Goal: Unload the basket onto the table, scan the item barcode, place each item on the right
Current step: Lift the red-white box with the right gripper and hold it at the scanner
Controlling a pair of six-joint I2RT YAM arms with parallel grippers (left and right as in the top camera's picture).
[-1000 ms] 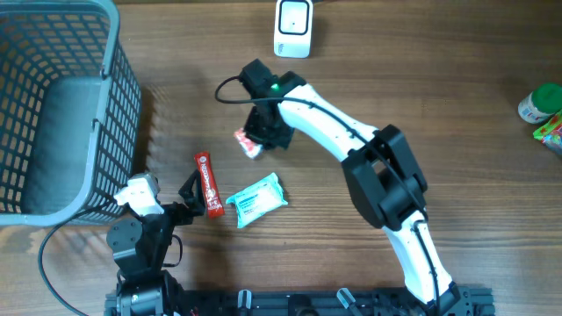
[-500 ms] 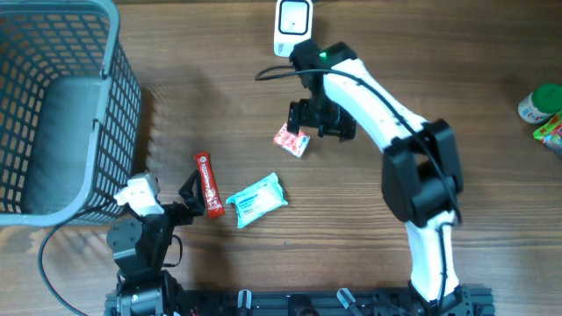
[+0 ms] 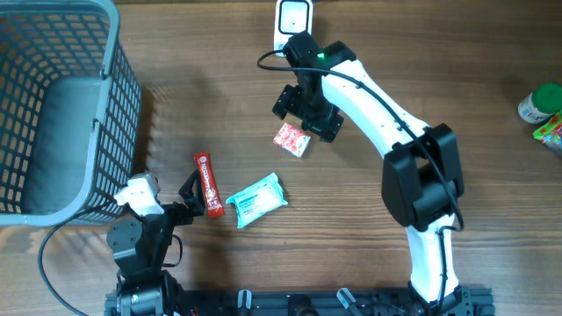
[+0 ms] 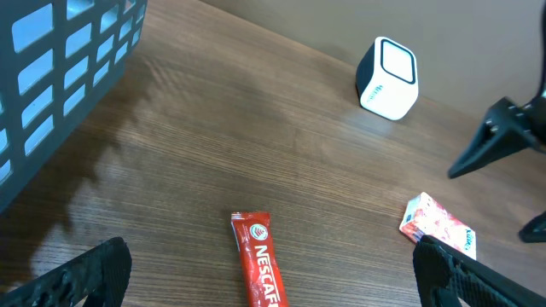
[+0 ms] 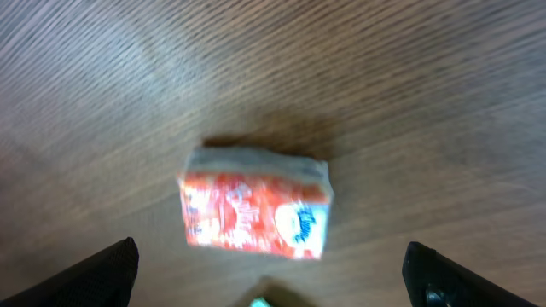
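Observation:
A small red-and-white packet point(image 3: 291, 139) lies flat on the wooden table, below the white scanner point(image 3: 292, 26). My right gripper point(image 3: 306, 114) hovers just above the packet and toward the scanner, open, with nothing between its fingers. In the right wrist view the packet point(image 5: 254, 213) lies loose, above the gap between the fingers of that gripper point(image 5: 273, 273). My left gripper point(image 3: 191, 200) rests open at the lower left by a red Nescafe stick point(image 3: 205, 184). In the left wrist view, the left gripper point(image 4: 273, 281) faces the stick point(image 4: 258, 269), the packet point(image 4: 439, 226) and the scanner point(image 4: 388, 77).
A grey mesh basket point(image 3: 53, 105) fills the upper left. A teal wipes pack point(image 3: 255, 200) lies beside the Nescafe stick. At the right edge are a green-capped bottle point(image 3: 537, 102) and a colourful packet point(image 3: 551, 132).
My right gripper carried the red-and-white packet rightward toward the scanner, then opened. The packet now lies on the table and the gripper has drawn up off it. The left arm has not moved.

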